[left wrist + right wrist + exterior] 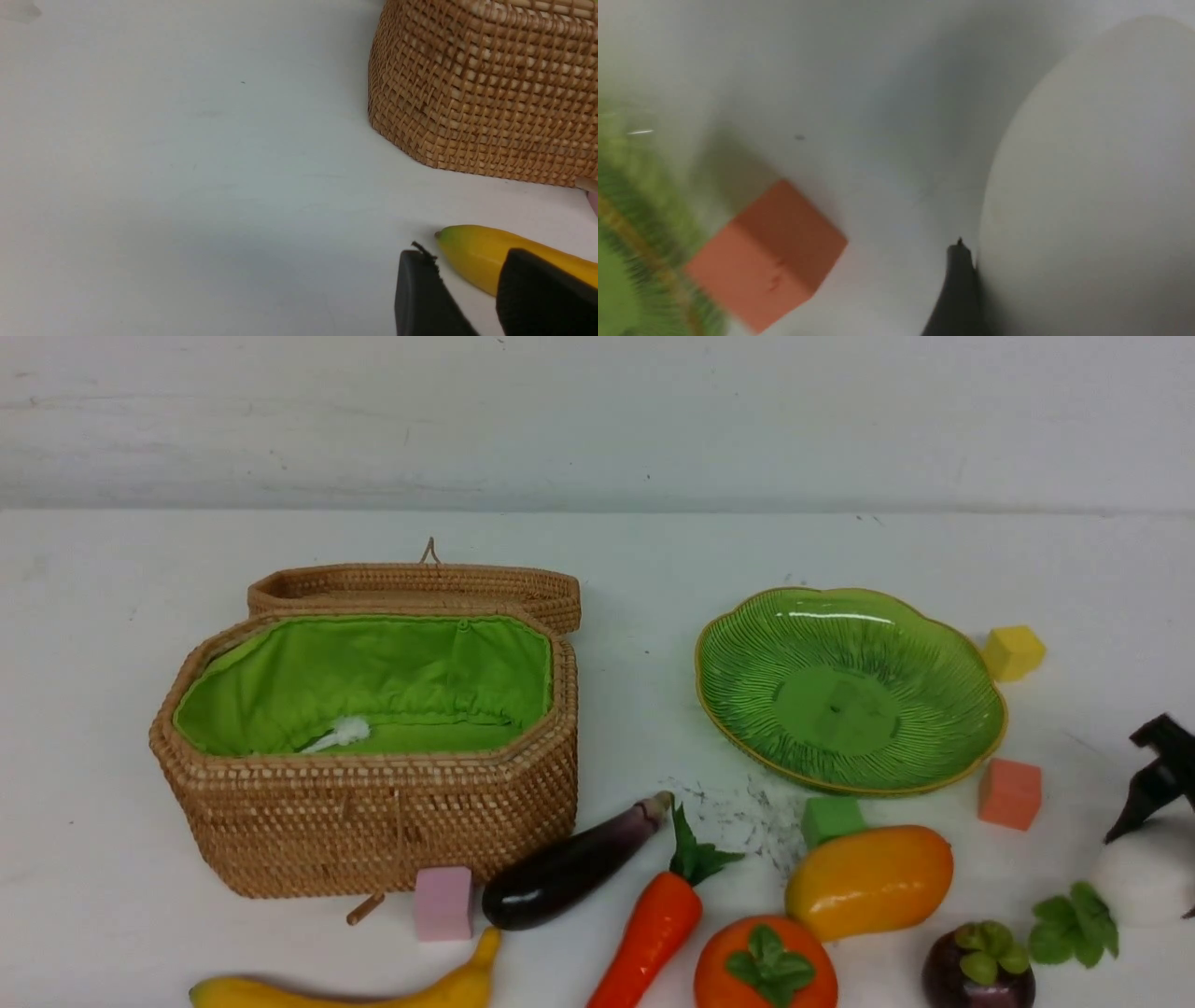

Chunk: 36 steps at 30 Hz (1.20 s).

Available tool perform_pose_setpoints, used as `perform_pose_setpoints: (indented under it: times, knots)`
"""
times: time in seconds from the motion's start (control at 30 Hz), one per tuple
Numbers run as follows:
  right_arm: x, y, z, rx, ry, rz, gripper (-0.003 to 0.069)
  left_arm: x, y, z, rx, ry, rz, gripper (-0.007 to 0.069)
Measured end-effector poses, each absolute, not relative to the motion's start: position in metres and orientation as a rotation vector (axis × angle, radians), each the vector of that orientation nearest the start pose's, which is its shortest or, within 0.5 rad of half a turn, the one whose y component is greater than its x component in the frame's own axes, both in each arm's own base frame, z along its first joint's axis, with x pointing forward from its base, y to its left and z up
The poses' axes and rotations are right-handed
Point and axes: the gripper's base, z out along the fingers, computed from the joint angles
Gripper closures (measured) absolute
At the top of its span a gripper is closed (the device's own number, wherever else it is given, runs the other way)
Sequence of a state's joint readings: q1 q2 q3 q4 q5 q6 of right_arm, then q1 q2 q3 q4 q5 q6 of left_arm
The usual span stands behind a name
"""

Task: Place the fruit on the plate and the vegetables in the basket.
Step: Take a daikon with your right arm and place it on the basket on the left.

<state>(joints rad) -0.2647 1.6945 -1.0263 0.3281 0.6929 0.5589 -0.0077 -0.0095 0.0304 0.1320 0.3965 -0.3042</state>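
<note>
tabletop, white, items listed left to right.

- left hand: seen only in the left wrist view. fingers apart, nothing between them, poised just short of the banana's green tip.
- basket: left half of the tabletop, lid folded back behind it, green lining showing, no vegetable inside.
- banana: flat along the near edge, in front of the basket. probably light, hard and slick. best taken across its middle.
- pink cube: against the basket's near right corner. not part of the task.
- eggplant: lies at a slant just right of the basket. glossy, so grip the thick part.
- carrot: beside the eggplant, green top pointing to the far edge. grip the orange body.
- persimmon: at the near edge. round, likely to roll.
- green cube: touching the plate's near rim.
- mango: just in front of the green cube. grip across its short width.
- plate: right of centre, nothing on it. glazed, looks breakable.
- mangosteen: at the near edge, small.
- orange cube and yellow cube: beside the plate's right rim.
- white vegetable: at the right edge, smooth oval, leaves toward the mangosteen. grip the body, not the leaves.
- right hand: directly over the white vegetable. one finger rests against its side, the other is hidden, so i cannot tell whether it is clamped.
</note>
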Motion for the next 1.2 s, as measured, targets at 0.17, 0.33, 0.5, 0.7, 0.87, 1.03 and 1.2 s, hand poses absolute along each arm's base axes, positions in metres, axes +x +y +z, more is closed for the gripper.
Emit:
perform_pose_setpoints:
  times: [0.17, 0.33, 0.5, 0.7, 0.87, 1.03, 1.2]
  knots:
    - [0.317, -0.056, 0.298, 1.018, 2.227, 0.516, 0.0132, 0.052, 0.004, 0.168, -0.2, 1.888, -0.081, 0.0386]
    - [0.323, 0.013, 0.388, 0.307, 2.079, 0.624, 0.0132, 0.052, 0.004, 0.168, -0.2, 1.888, -0.081, 0.0386]
    - [0.324, 0.114, 0.424, -0.365, 1.969, 0.733, 0.0132, 0.052, 0.004, 0.168, -0.2, 1.888, -0.081, 0.0386]
    - [0.342, 0.206, 0.41, -0.773, 1.897, 0.765, 0.0132, 0.052, 0.004, 0.168, -0.2, 1.888, -0.081, 0.0386]
    - [0.359, 0.256, 0.387, -0.902, 1.896, 0.782, 0.0132, 0.052, 0.004, 0.168, -0.2, 1.887, -0.081, 0.0386]
    - [0.371, 0.312, 0.357, -1.033, 1.812, 0.701, 0.0132, 0.052, 0.004, 0.168, -0.2, 1.887, -0.081, 0.0386]
    - [0.373, 0.345, 0.318, -1.1, 1.791, 0.642, 0.0132, 0.052, 0.004, 0.168, -0.2, 1.887, -0.081, 0.0386]
